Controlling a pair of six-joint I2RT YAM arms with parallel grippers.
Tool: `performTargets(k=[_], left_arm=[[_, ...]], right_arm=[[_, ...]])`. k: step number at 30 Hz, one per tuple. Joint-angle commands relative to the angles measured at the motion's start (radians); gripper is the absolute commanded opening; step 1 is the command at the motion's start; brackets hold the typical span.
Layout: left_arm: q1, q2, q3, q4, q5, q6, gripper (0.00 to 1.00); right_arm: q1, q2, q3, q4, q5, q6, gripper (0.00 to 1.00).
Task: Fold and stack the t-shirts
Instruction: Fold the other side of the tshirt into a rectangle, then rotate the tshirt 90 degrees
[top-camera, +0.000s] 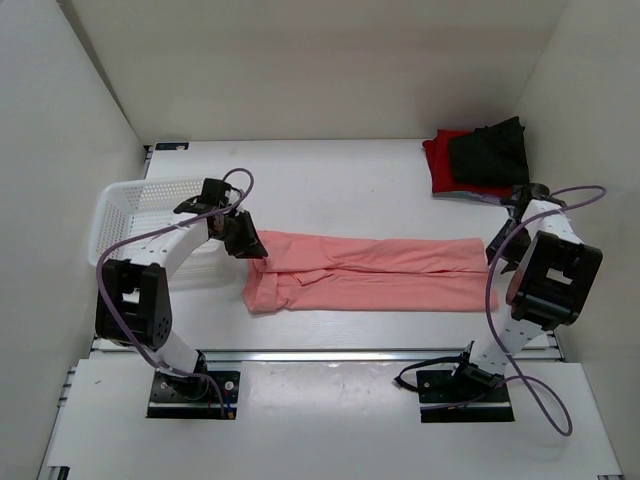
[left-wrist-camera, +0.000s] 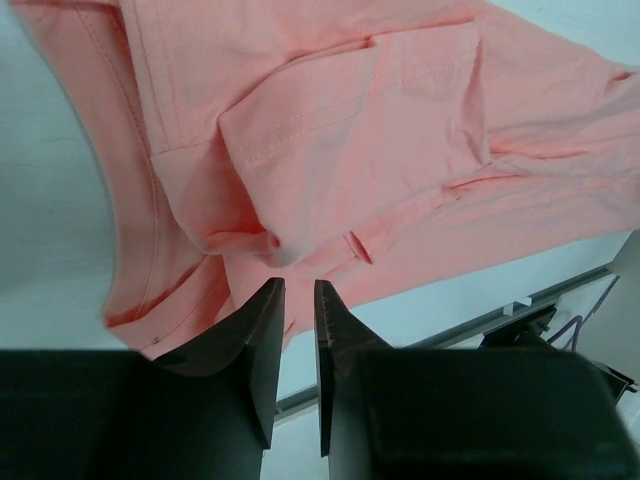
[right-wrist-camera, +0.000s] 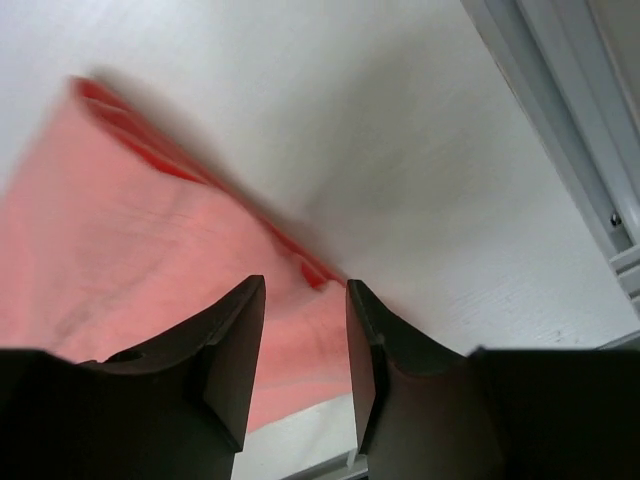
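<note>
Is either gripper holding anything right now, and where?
Nothing held: left gripper and right gripper hang open over opposite ends of the salmon-pink shirt.

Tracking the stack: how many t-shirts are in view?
3: the salmon-pink t-shirt lies across the middle; the red t-shirt sits at the far right corner with the black t-shirt on it. Others may be hidden underneath.

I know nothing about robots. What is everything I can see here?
pink t-shirt: one, salmon-pink, folded into a long strip across the middle
red t-shirt: one, red, folded, far right corner
black t-shirt: one, black, on top of the red one
basket: one, white lattice, left side
table: one, white, under everything
left gripper: one, black, over the pink shirt's left end, narrowly open
right gripper: one, black, over its right end, open
</note>
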Motion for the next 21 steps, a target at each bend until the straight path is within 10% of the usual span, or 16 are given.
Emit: performTargets(k=[1, 10, 14, 21], left_arm=[[-0.004, -0.045, 0.091, 0.005, -0.018, 0.006, 0.29], [-0.178, -0.011, 0.004, 0.136, -0.039, -0.128, 0.15], [-0.223, 0.013, -0.096, 0.158, -0.129, -0.214, 0.08], [-0.257, 0.178, -0.060, 0.204, -0.268, -0.257, 0.07]], right_arm=[[0.066, -0.041, 0.118, 0.007, 0.033, -0.001, 0.36], [0.232, 0.026, 0.133, 0.093, -0.076, -0.012, 0.29], [0.248, 0.033, 0.054, 0.133, -0.080, 0.028, 0.00], [0.258, 0.022, -0.152, 0.177, -0.151, 0.174, 0.00]])
